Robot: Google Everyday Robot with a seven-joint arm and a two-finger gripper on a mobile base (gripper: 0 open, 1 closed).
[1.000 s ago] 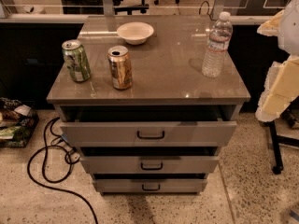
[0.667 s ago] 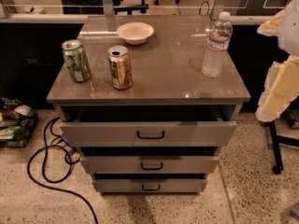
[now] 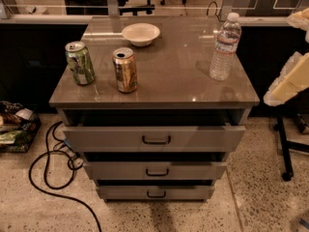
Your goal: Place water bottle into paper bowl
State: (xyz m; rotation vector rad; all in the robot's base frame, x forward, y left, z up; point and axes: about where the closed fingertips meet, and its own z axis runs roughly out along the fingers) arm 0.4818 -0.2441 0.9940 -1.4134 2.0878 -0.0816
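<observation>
Well apart on the cabinet (image 3: 169, 74), empty paper bowl (image 3: 140, 34) and upright water bottle (image 3: 225, 47), gripper (image 3: 288, 80) at right edge, state untellable.

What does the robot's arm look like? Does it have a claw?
Only bits of the arm show, at the right edge. They are pale cream, chunky, angled pieces with smooth shells. No cables or markings can be seen on them. The gripper is partly in view.

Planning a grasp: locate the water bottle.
In the camera view the water bottle stands upright at the right of the cabinet top, far right of the paper bowl; the gripper is partly in view.
</observation>
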